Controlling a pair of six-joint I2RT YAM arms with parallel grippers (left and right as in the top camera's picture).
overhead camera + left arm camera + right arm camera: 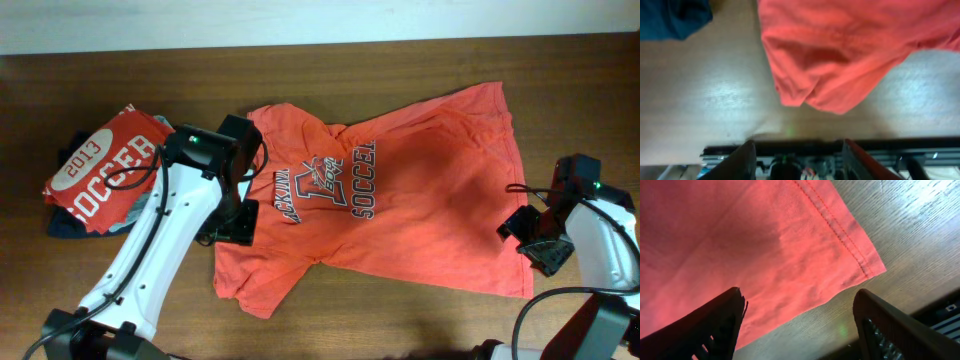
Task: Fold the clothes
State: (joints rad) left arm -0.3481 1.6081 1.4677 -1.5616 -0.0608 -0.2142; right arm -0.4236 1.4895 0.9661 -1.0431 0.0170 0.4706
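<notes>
Orange-red short-sleeved fabric T-shirt with a navy "SOCCER" print lies spread print-up mid brown wooden desk. Left fingers parted, empty, facing its sleeve. Right fingers parted, empty, over the hem corner.

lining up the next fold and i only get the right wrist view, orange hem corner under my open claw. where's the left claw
observer: The left claw stands open and empty, facing a bunched part of the orange-red short-sleeved T-shirt.
operator: shirt face up or down
observer: Face up: the navy-and-white print over "SOCCER" shows in the overhead view.
operator: anything else on the table
observer: A red shirt printed "2013 SOCCER" lies on folded dark garments at the left side of the brown wooden table.
</notes>
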